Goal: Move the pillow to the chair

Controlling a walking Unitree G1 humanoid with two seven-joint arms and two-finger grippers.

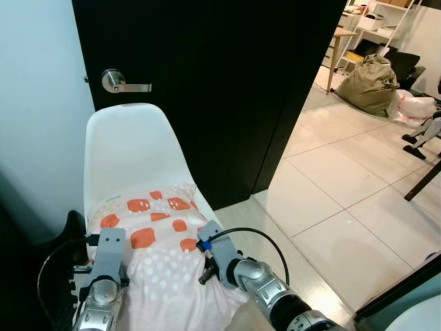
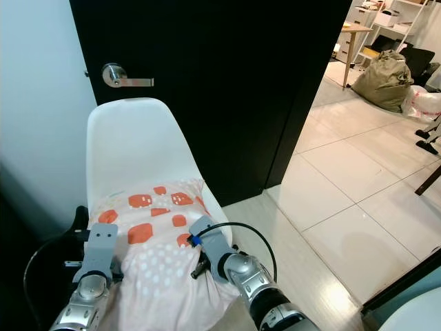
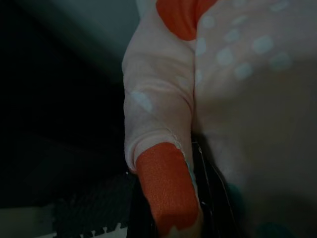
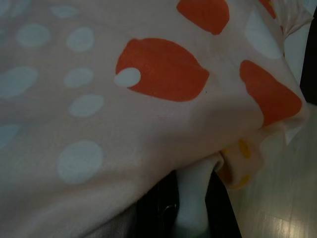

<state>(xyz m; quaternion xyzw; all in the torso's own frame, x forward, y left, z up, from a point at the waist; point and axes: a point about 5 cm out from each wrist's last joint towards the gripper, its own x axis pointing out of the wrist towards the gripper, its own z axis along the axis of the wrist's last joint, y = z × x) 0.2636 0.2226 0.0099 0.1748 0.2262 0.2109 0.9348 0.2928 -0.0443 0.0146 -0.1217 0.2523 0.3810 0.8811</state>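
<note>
The pillow (image 1: 162, 255), pale pink with orange patches and light dots, is held up by both grippers over the seat of the white chair (image 1: 131, 148), its near end hanging toward the camera between the two arms. The left gripper (image 1: 103, 258) is sitting against the pillow's left edge and the right gripper (image 1: 210, 255) against its right edge, one on each side, both holding the fabric. The fingers of both are closed on the pillow's edges, with cloth between them. The left wrist view is looking at a dim fold of the pillow with an orange corner; the right wrist view is showing the pillow's patterned face, with its edge between the gripper's fingers. Beyond the chair, a black door (image 1: 227, 83) with a silver handle (image 1: 124, 83) is standing; further right, pale floor tiles (image 1: 344, 186) are running toward an olive bag (image 1: 372, 83).
</note>
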